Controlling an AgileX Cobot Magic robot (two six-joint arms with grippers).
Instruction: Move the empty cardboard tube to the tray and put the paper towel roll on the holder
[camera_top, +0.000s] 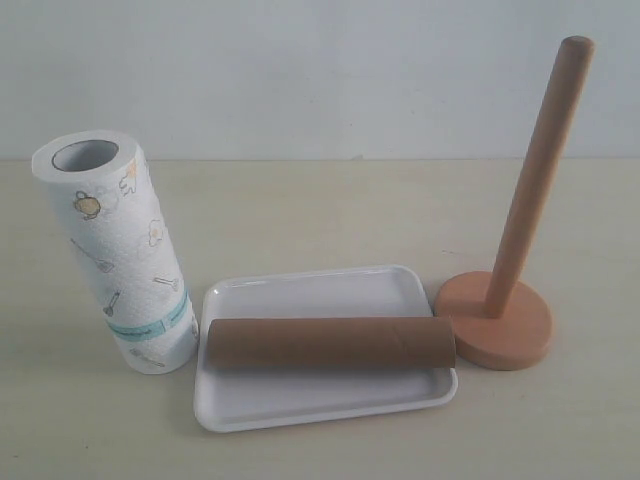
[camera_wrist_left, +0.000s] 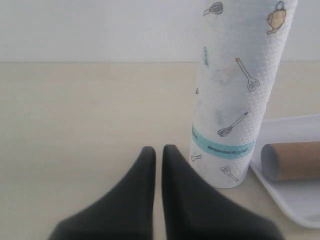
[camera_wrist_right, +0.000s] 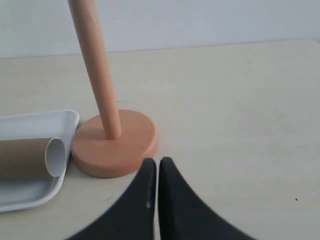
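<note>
The brown cardboard tube (camera_top: 330, 342) lies on its side across the white tray (camera_top: 300, 405). Left of the tray the printed paper towel roll (camera_top: 125, 260) stands upright on the table. Right of the tray stands the wooden holder (camera_top: 520, 200), its rod bare. Neither gripper shows in the exterior view. In the left wrist view my left gripper (camera_wrist_left: 158, 150) is shut and empty, held above the table well back from the paper towel roll (camera_wrist_left: 235, 95), with the tube (camera_wrist_left: 292, 160) and tray (camera_wrist_left: 300, 210) beyond. My right gripper (camera_wrist_right: 157, 162) is shut and empty, held above the table well back from the holder.
The table is a pale beige surface (camera_top: 320, 200) with a plain white wall behind it. In the right wrist view the tube's open end (camera_wrist_right: 56, 157) rests in the tray corner (camera_wrist_right: 65, 117) next to the holder.
</note>
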